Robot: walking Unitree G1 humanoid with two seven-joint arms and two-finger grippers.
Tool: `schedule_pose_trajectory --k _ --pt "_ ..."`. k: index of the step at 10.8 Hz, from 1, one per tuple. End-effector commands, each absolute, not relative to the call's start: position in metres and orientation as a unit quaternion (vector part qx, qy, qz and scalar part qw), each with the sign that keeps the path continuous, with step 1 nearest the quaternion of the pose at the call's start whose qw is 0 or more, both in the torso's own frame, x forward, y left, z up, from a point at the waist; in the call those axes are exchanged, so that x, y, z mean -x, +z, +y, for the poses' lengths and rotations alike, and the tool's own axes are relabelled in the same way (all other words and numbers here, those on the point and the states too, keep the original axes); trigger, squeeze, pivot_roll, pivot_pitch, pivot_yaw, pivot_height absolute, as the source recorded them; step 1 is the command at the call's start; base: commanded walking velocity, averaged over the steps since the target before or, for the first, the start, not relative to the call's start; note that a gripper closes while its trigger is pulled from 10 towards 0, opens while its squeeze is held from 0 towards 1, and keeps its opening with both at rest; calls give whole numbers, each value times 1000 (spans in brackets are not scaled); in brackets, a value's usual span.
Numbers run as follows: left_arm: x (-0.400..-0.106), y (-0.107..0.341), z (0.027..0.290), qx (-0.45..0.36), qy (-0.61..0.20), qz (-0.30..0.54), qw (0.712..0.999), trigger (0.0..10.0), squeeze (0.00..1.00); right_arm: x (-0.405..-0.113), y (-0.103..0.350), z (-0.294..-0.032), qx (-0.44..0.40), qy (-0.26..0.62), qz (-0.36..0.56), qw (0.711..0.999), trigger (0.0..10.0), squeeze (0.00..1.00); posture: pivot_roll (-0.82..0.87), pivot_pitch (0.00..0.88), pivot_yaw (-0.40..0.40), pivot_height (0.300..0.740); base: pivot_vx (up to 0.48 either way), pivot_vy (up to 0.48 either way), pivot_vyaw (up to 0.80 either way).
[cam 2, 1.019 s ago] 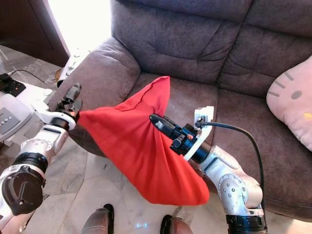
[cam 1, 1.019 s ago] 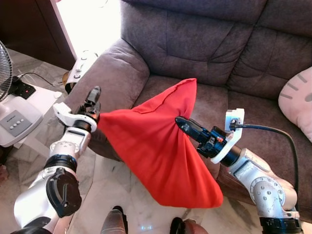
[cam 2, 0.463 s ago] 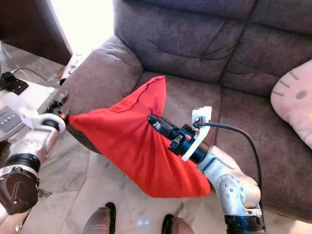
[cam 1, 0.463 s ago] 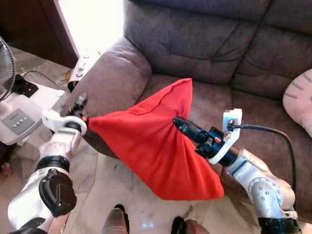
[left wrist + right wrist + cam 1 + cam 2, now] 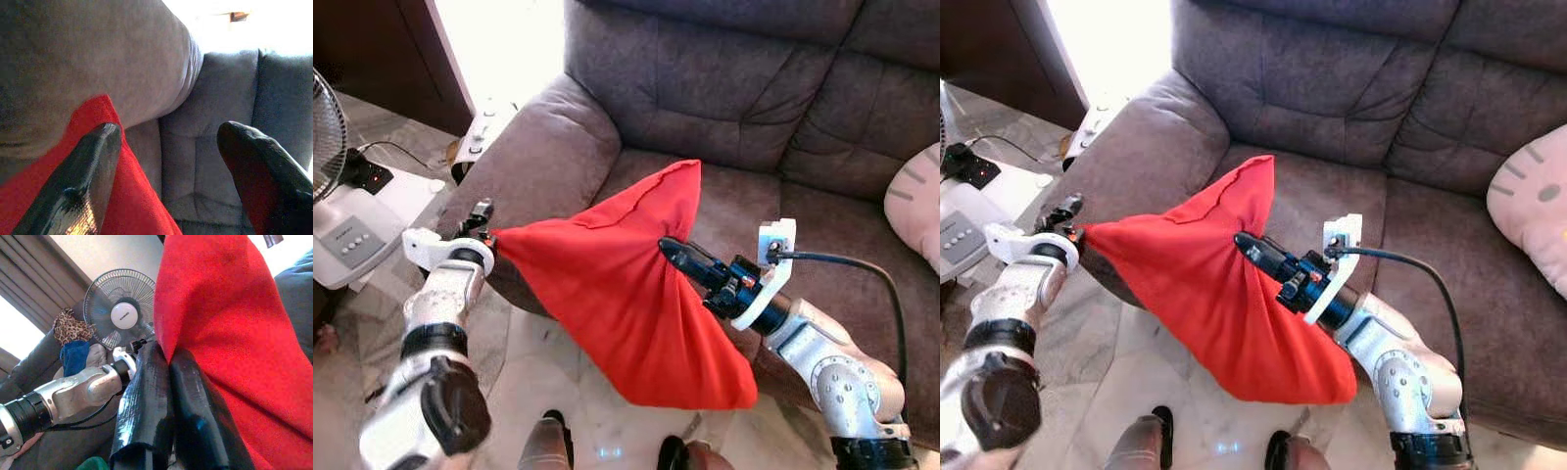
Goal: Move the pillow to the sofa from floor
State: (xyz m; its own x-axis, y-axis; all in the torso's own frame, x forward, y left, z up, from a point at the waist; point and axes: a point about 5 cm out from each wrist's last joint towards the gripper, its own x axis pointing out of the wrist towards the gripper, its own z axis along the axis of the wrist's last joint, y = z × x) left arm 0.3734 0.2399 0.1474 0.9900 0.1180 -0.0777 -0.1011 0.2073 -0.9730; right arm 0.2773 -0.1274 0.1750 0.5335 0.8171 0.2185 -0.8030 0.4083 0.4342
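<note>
The red pillow (image 5: 617, 294) hangs in the air in front of the grey sofa (image 5: 734, 211), above the floor. My right gripper (image 5: 668, 247) is shut on a fold of its cloth near the middle; the right wrist view has both fingers (image 5: 146, 396) pressed together on the red fabric. My left gripper (image 5: 481, 217) is at the pillow's left corner, beside the sofa's armrest (image 5: 533, 157). In the left wrist view its fingers (image 5: 93, 161) stand wide apart, with the red cloth lying against one of them.
A pale cat-face cushion (image 5: 915, 201) lies at the right end of the sofa. A fan (image 5: 323, 127), a white unit (image 5: 352, 230) and a power strip (image 5: 367, 176) stand on the left. A marble floor (image 5: 529, 372) runs below the pillow.
My left arm has dropped and swung outward to the left, and the pillow's left corner now sits lower by the armrest. The right gripper has kept its hold.
</note>
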Motion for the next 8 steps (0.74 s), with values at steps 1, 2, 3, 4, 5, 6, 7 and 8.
schedule_pose_trajectory --k 1,2,3,4,5,6,7,8 --pt "-370 139 238 632 73 8 771 10000 0 -273 202 -124 -237 515 -58 822 0 0 84 267 -17 703 0 0 0" --pt "-370 137 234 632 67 13 772 10000 0 -274 203 -124 -237 515 -59 822 0 0 84 267 -17 703 0 0 0" --pt "-370 133 233 638 102 23 763 10000 0 -273 203 -125 -234 514 -59 823 0 0 72 268 -16 703 0 0 0" --pt "-368 134 234 641 113 21 759 10000 0 -273 204 -126 -233 513 -60 824 0 0 76 265 -15 703 0 0 0" --pt "-366 140 235 621 133 17 772 10000 0 -274 204 -126 -233 512 -60 825 0 0 75 265 -16 703 0 0 0" --pt "-363 152 234 617 149 6 773 10000 0 -274 203 -126 -234 513 -60 824 0 0 80 265 -16 703 0 0 0" --pt "-362 161 230 614 137 0 777 10000 0 -274 203 -124 -235 514 -59 823 0 0 85 260 -16 703 0 0 0" --pt "-362 156 230 616 150 10 773 10000 0 -275 202 -123 -235 515 -59 822 0 0 87 257 -14 703 0 0 0"
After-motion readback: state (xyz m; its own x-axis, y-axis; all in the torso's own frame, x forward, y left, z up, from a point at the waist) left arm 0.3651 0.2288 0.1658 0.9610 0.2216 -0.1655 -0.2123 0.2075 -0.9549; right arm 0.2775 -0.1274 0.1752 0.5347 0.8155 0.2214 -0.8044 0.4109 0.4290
